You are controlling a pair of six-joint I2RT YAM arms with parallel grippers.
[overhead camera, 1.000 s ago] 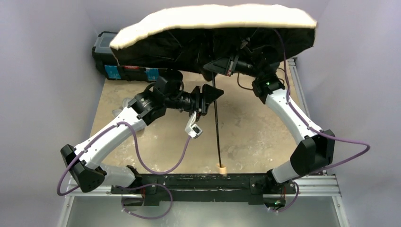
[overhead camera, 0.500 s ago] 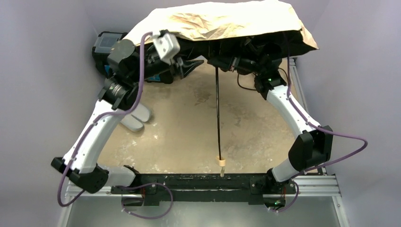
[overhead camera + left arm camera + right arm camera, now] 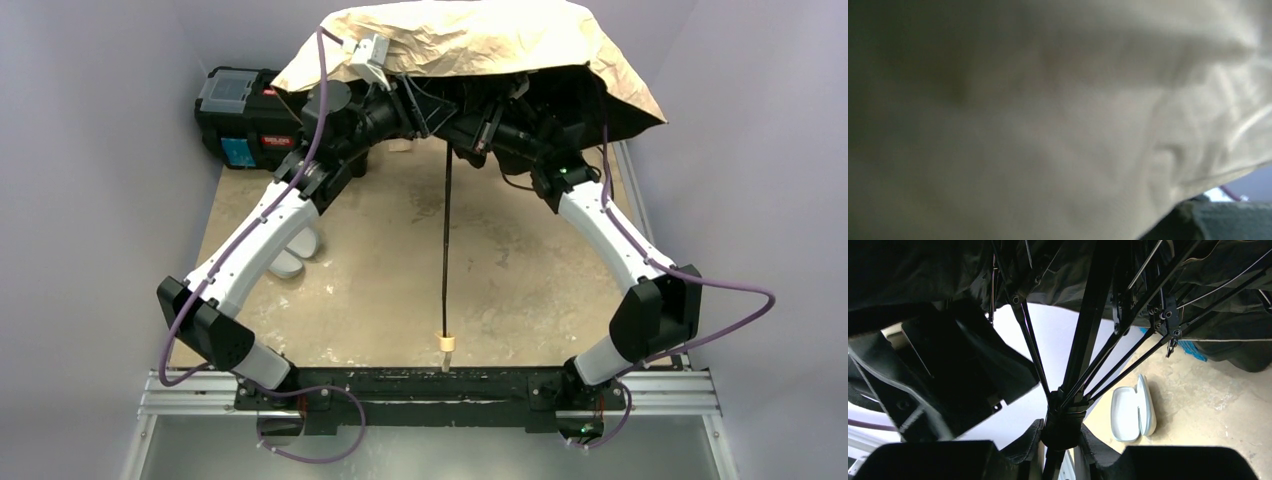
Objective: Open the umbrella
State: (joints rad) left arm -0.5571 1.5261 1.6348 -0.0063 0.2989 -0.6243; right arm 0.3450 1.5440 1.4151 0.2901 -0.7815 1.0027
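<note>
The umbrella's tan canopy (image 3: pixel 470 40) is spread high at the back, its black lining facing down. Its thin black shaft (image 3: pixel 446 240) hangs down to the pale wooden knob handle (image 3: pixel 447 345) near the front rail. My right gripper (image 3: pixel 478 135) is shut on the black runner collar (image 3: pixel 1064 425) where the ribs (image 3: pixel 1128 365) fan out. My left gripper (image 3: pixel 425 105) is raised under the canopy near the shaft, jaws apparently apart, holding nothing. It shows as black blocks in the right wrist view (image 3: pixel 948 380). The left wrist view shows mostly blurred canopy fabric (image 3: pixel 1048 125).
A black toolbox (image 3: pixel 240 115) stands at the back left. A pale oval case (image 3: pixel 292 255) lies on the table beside the left arm and also shows in the right wrist view (image 3: pixel 1133 412). Grey walls close in on both sides.
My left arm moved towards the back and rose under the canopy next to the right gripper. The canopy tilted, and the shaft and handle shifted slightly left.
</note>
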